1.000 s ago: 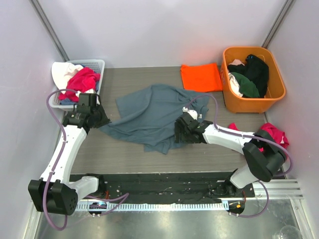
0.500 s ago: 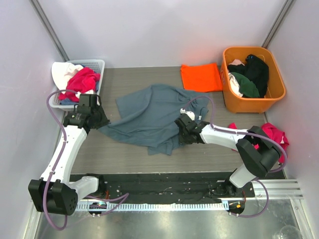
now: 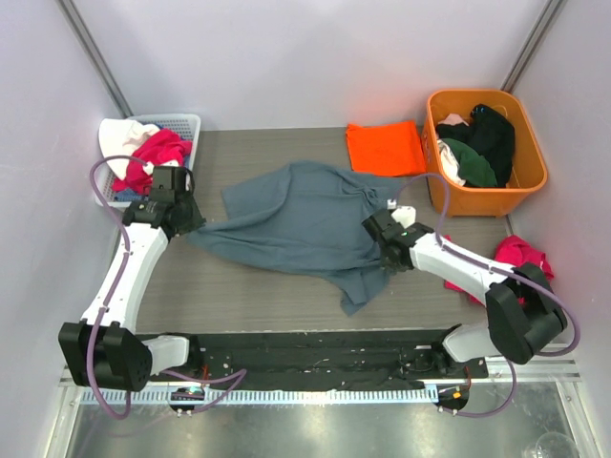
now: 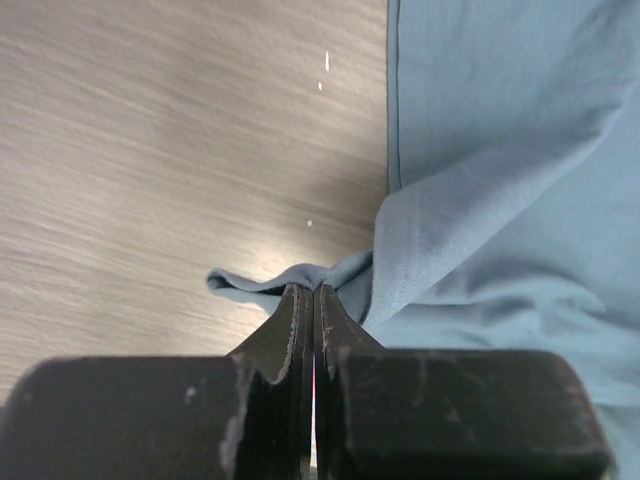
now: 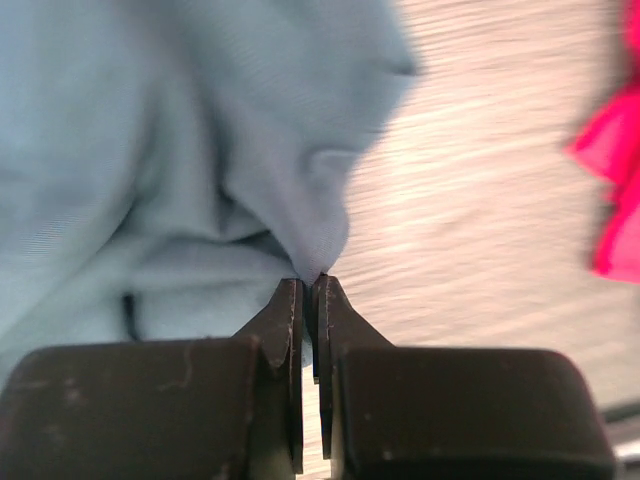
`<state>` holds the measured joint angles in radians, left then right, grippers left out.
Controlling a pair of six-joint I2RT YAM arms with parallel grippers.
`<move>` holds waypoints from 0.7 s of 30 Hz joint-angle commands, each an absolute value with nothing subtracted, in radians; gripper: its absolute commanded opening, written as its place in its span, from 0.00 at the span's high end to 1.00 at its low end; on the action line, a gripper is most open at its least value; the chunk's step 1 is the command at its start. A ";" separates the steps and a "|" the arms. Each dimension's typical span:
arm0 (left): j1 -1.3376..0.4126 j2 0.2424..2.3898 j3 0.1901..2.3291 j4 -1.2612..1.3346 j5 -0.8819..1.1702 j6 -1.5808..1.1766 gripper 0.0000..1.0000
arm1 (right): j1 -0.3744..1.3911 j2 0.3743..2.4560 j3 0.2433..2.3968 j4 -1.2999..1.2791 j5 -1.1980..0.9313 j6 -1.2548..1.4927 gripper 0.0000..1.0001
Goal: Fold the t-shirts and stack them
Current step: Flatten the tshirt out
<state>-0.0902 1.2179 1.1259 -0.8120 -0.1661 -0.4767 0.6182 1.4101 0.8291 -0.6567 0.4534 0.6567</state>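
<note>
From above, you see the slate blue-grey t-shirt (image 3: 296, 224) spread loosely across the middle of the table (image 3: 239, 291), rumpled and unfolded, with 1 flap trailing toward the near edge. Your left arm (image 3: 124, 277) reaches its left jaws to the shirt's left end, and your right arm (image 3: 453, 262) reaches its right jaws to the shirt's right edge, so the cloth runs between the 2. The bright orange t-shirt (image 3: 385, 149) lies flat and folded at the far side of the table, just beside the orange plastic tub (image 3: 528, 181), which holds dark and white clothes. A white basket (image 3: 191, 124) at the far left corner holds a red garment (image 3: 153, 153) and a white one. A pink-red cloth (image 3: 520, 256) lies near the right edge, partly under your right arm.

In the left wrist view, your left jaws are clenched on a small tuck of the blue-grey shirt's (image 4: 500, 150) hemmed edge, with the shirt lying to the right and bare wood-grain table (image 4: 150, 150) to the left.

In the right wrist view, your right jaws are pinched tight on a peak of the same shirt (image 5: 150, 120), which fills the left side. The table (image 5: 480, 200) shows to the right, blurred, with the pink-red cloth (image 5: 620, 190) at the right edge.
</note>
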 commanded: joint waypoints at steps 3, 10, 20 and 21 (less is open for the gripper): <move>-0.074 1.229 1.189 -0.790 -0.206 -0.442 1.00 | 0.474 1.347 0.891 -0.765 0.561 0.612 0.99; -0.072 1.220 1.169 -0.793 -0.218 -0.433 1.00 | 0.413 1.417 0.957 -0.764 0.591 0.551 0.99; -0.060 1.226 1.201 -0.798 -0.265 -0.377 1.00 | 0.373 1.535 1.064 -0.729 0.695 0.425 0.99; -0.060 1.238 1.212 -0.795 -0.267 -0.373 1.00 | 0.370 1.555 1.077 -0.724 0.701 0.414 0.99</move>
